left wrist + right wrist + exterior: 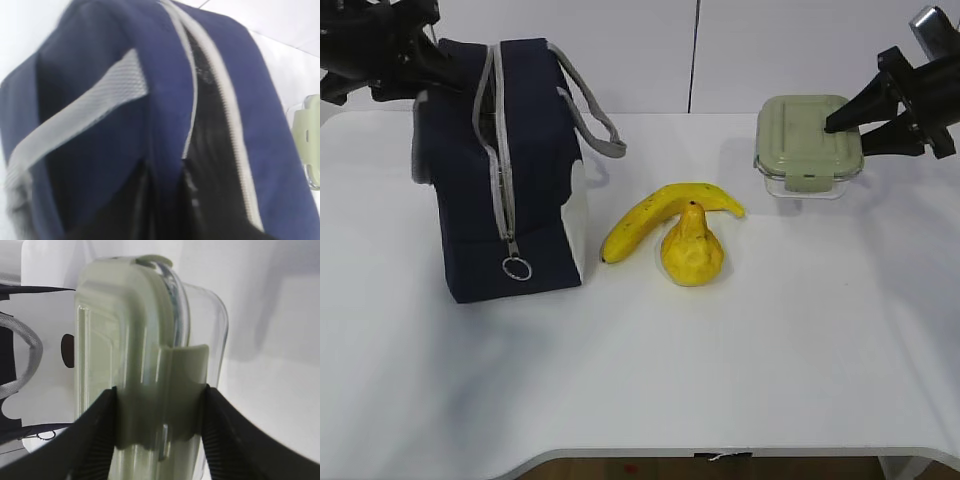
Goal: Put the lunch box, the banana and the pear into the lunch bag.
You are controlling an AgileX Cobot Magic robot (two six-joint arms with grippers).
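The large boxy navy-blue fabric lunch bag (pixel 505 170) stands upright on the white table (pixel 740 380). Its grey zipper (pixel 504 140) is drawn apart along the top and down the front, with the ring pull (pixel 517 268) hanging low on the front face. In the left wrist view the opening shows only dark lining (pixel 210 150); I cannot tell if anything lies inside. One grey strap handle (pixel 595 115) hangs toward the fruit.

The long curved yellow banana (pixel 655 215) lies on the table just beside the bag, on its handle side. The squat bright-yellow pear (pixel 692 248) stands upright, touching the banana's inner curve.

The small rectangular clear glass lunch box (pixel 808 148) with the pale sage-green clip-on lid is held up in the air, well apart from the bag, beyond the fruit. The lid is on, and the glass looks empty.

The right gripper (pixel 160 410) has its two black fingers (pixel 95 435) pressed on both sides of the lid's clip, so it grasps the lunch box. The left gripper (pixel 395 55) is at the bag's top rear corner; it is closing on the fabric.
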